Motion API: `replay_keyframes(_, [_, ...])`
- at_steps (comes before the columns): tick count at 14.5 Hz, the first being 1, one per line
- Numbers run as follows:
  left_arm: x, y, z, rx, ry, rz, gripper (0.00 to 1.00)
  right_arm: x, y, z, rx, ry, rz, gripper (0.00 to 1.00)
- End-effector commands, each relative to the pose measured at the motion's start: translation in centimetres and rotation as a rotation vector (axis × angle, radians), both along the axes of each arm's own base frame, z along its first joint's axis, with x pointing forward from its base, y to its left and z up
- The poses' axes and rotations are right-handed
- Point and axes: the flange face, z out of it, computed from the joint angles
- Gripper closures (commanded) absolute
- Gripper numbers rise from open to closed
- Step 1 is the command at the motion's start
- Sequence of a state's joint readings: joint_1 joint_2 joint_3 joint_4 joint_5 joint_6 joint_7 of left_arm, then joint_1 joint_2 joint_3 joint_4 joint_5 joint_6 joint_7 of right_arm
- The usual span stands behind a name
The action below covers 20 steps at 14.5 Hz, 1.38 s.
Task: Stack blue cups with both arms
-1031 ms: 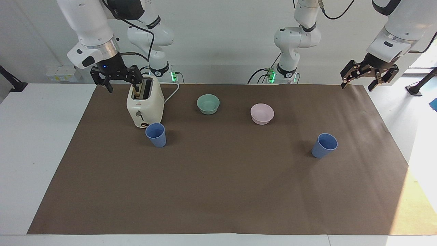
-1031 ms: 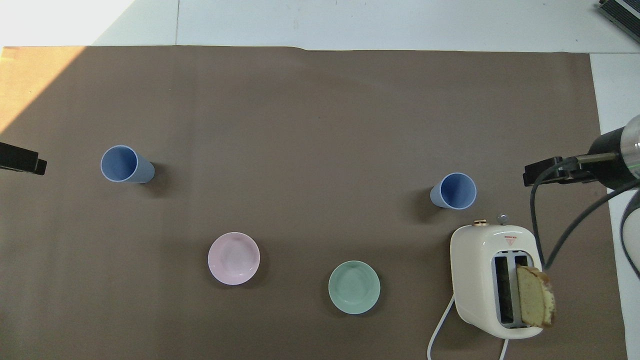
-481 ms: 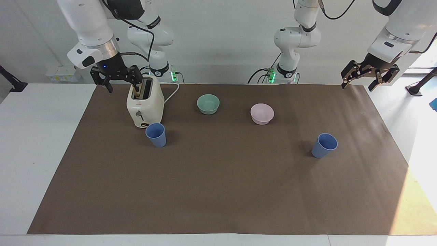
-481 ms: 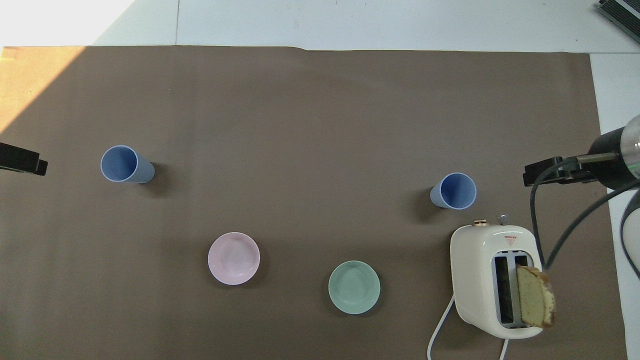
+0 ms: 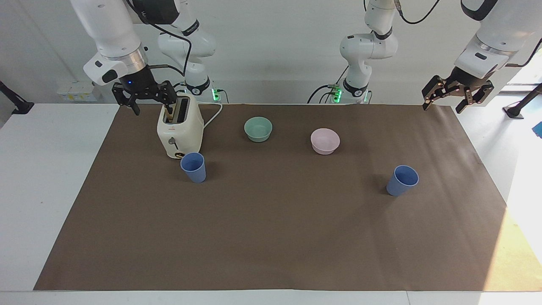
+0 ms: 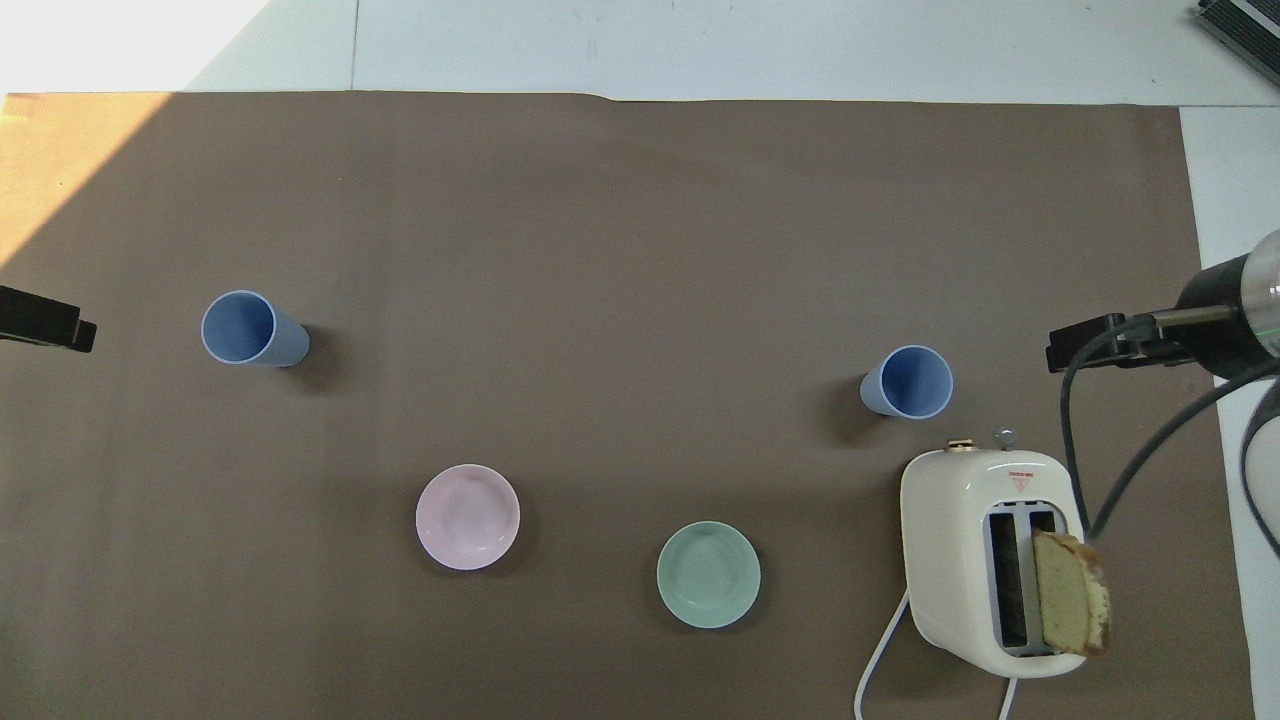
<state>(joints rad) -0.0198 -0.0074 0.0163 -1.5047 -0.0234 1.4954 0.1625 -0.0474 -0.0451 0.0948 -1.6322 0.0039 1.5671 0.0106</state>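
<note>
Two blue cups stand upright and apart on the brown mat. One cup (image 5: 194, 167) (image 6: 908, 381) stands just beside the toaster, farther from the robots than it. The other cup (image 5: 402, 180) (image 6: 250, 328) stands toward the left arm's end. My right gripper (image 5: 147, 101) (image 6: 1095, 345) hangs open and empty in the air beside the toaster's top. My left gripper (image 5: 451, 98) (image 6: 45, 328) hangs open and empty over the mat's edge at the left arm's end. Neither gripper touches a cup.
A cream toaster (image 5: 179, 127) (image 6: 985, 555) holds a slice of bread (image 6: 1070, 605), its cord trailing toward the robots. A mint-green bowl (image 5: 258, 128) (image 6: 708, 574) and a pink bowl (image 5: 325, 140) (image 6: 468, 516) sit nearer to the robots than the cups.
The left gripper has shifted very slightly. The cups, the bowls and the right gripper have not moved.
</note>
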Motion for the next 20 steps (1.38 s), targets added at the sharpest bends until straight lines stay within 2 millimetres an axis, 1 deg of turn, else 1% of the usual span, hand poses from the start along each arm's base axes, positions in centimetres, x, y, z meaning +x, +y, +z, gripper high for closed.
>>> replay_keyframes(1, [-0.7, 0.1, -1.3, 0.008, -0.02, 0.002, 0.0, -0.1, -0.4, 0.4, -0.004, -0.006, 0.009, 0.0])
replay_keyframes(2, [-0.7, 0.2, -1.7, 0.007, -0.028, 0.004, 0.0, -0.1, -0.4, 0.4, -0.004, -0.006, 0.009, 0.0])
replay_keyframes(3, [-0.4, 0.3, -2.6, 0.008, -0.026, 0.006, 0.0, -0.1, -0.4, 0.4, -0.004, -0.006, 0.009, 0.0])
replay_keyframes(4, [-0.1, 0.4, -3.7, 0.007, -0.034, 0.008, 0.0, -0.1, -0.4, 0.4, -0.004, -0.006, 0.009, 0.0])
replay_keyframes(7, [0.7, 1.7, -7.4, -0.029, -0.068, 0.044, 0.0, -0.1, -0.4, 0.4, -0.004, -0.006, 0.009, 0.0])
replay_keyframes(9, [1.0, 2.7, -8.7, -0.047, -0.075, 0.028, 0.0, -0.1, -0.4, 0.4, -0.004, -0.006, 0.009, 0.0])
replay_keyframes(10, [1.0, 2.8, -9.6, -0.052, -0.07, 0.003, 0.0, -0.1, -0.4, 0.4, -0.004, -0.006, 0.009, 0.0])
replay_keyframes(12, [1.1, 3.9, -11.1, -0.06, -0.084, -0.011, 0.0, -0.1, -0.4, 0.4, -0.004, -0.006, 0.009, 0.0])
replay_keyframes(14, [1.6, 3.9, -12.6, -0.071, -0.095, -0.005, 0.0, -0.1, -0.4, 0.4, -0.004, -0.006, 0.009, 0.0])
replay_keyframes(16, [2.5, 3.8, -14.3, -0.071, -0.088, -0.004, 0.0, -0.1, -0.4, 0.4, -0.004, -0.006, 0.009, 0.0])
replay_keyframes(18, [3.1, 3.8, -15.5, -0.079, -0.085, 0.002, 0.0, -0.1, -0.4, 0.4, -0.004, -0.006, 0.009, 0.0])
replay_keyframes(20, [3.6, 3.9, -17.2, -0.083, -0.083, 0.004, 0.0, -0.1, -0.4, 0.4, -0.004, -0.006, 0.009, 0.0])
